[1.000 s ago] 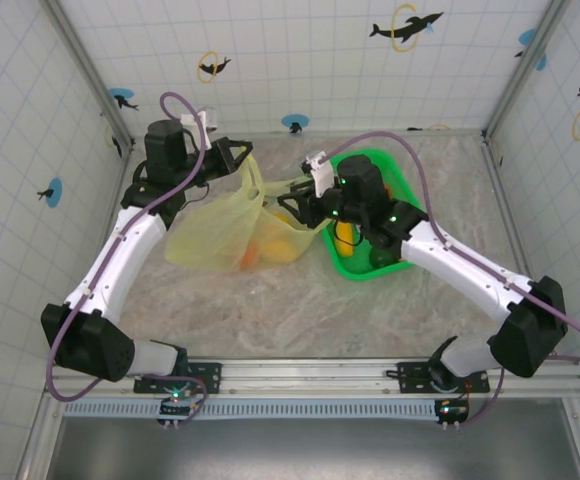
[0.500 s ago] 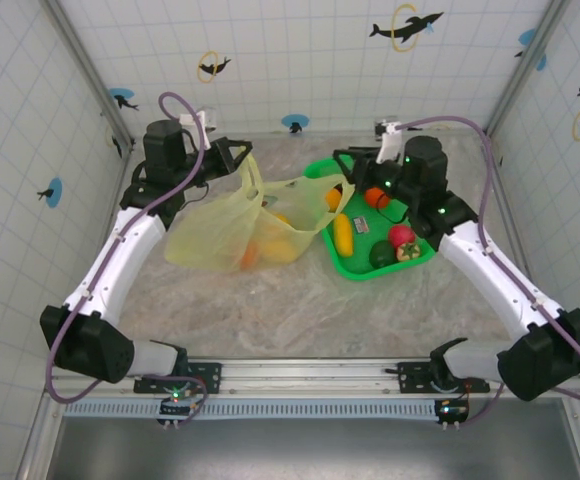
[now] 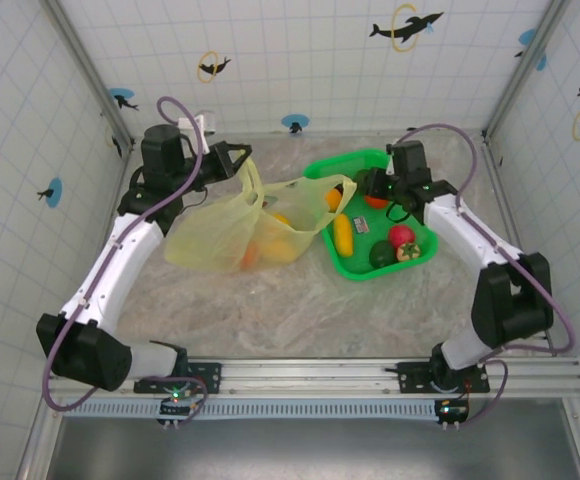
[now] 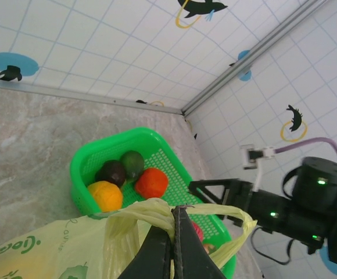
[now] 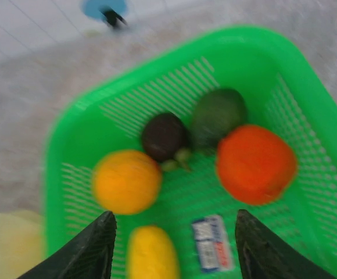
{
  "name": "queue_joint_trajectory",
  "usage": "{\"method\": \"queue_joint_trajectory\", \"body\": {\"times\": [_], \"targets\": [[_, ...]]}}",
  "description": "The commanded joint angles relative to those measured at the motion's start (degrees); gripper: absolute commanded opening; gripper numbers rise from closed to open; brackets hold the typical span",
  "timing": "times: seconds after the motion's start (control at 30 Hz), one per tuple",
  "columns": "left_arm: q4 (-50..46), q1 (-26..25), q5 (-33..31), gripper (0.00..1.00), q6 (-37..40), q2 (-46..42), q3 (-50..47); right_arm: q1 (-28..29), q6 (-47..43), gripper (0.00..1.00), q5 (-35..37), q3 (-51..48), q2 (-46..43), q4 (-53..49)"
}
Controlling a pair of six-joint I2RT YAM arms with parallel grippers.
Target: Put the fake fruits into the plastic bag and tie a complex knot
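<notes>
Right fingers [image 5: 93,247] now over basket [image 5: 261,49], apparently empty.

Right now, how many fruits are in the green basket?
8: orange, dark brown, green and red-orange at the far end, yellow in the middle, red, dark green and a small red-green one nearest. More may be hidden.

Bright green slatted plastic basket [image 3: 342,160] stands on the far right of the marble-patterned counter [image 3: 270,310]. A white printed label [image 5: 210,243] lies flat on its floor. White tiled walls [image 3: 300,70] carry dolphin decals [image 3: 405,25]. An aluminium rail [image 3: 310,375] runs along the near edge.
</notes>
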Motion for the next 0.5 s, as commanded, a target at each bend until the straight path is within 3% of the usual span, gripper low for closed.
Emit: {"method": "queue_joint_trajectory", "body": {"times": [0.0,0.13,0.47], "targets": [[0.44,-0.32,-0.04,0.00,1.04,-1.61,-0.53,-0.37,-0.09,0.62,6.97,3.98,3.27,-5.28],[0.68,-0.28,0.03,0.00,1.51,-2.21,-1.18,-0.06,8.85,0.69,14.59,7.48,8.45,-7.60],[0.27,-0.33,-0.87,0.00,2.53,-2.69,-1.16,-0.20,11.90,0.75,9.91,15.65,19.32,-10.77]]}}
